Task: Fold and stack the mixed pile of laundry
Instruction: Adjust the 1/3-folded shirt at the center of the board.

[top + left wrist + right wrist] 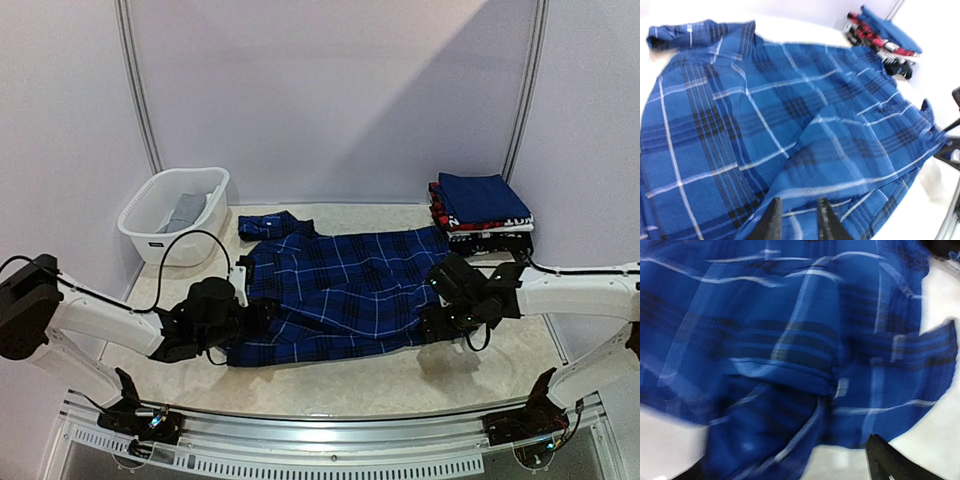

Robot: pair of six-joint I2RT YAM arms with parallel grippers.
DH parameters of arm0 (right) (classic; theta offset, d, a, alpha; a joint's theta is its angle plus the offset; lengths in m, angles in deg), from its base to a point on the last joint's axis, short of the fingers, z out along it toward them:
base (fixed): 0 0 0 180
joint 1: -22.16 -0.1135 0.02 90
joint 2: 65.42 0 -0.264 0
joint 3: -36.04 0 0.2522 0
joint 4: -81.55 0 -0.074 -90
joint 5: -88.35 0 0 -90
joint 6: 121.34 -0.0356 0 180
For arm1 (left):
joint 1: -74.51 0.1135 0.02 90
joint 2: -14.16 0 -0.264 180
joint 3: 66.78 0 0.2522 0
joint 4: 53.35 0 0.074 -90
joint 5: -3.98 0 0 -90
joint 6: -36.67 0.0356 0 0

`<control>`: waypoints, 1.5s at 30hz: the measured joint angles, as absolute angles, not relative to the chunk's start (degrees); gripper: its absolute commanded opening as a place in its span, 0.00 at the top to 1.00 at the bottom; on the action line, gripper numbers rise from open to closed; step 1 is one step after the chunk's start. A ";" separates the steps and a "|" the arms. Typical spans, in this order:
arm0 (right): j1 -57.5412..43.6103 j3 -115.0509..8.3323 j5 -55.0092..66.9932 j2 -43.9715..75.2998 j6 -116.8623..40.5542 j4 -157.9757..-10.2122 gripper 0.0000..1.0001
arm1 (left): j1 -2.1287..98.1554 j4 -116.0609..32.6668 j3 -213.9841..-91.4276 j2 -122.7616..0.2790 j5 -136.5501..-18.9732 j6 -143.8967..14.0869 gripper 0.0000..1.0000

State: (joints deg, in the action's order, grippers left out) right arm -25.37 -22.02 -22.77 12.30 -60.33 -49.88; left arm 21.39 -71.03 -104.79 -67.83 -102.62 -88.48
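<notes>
Plaid shirt (340, 290), one, flat, one basket (135, 215), left gripper (798, 205) slightly apart, right gripper (785, 460) wide apart

Dark blue plaid shirt (345, 290) with thin white lines, white basket (150, 245), grey garment (187, 210), navy-topped red-black-white stack (482, 210)

On table (350, 385) centre: shirt (340, 290), spread. Far left: basket (140, 215), garment (185, 210) inside. Far right: stack (482, 210), just behind shirt's right end. At shirt's near-left edge: left gripper (252, 314); at right edge: right gripper (440, 320).
</notes>
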 measured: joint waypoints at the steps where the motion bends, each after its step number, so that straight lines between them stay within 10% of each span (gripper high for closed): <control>1: -25.37 -20.66 -19.19 9.76 -60.27 -51.17 0.03 | 20.95 -70.29 -104.81 -66.00 -103.56 -87.94 0.69; 16: -17.87 -12.86 -5.75 -5.63 -67.98 -59.94 0.05 | 19.49 -65.13 -109.70 -61.58 -110.58 -80.24 0.52; 45: 1.80 -3.86 12.18 -10.15 -71.50 -68.46 0.09 | 26.42 -69.94 -120.79 -87.09 -93.90 -80.37 0.60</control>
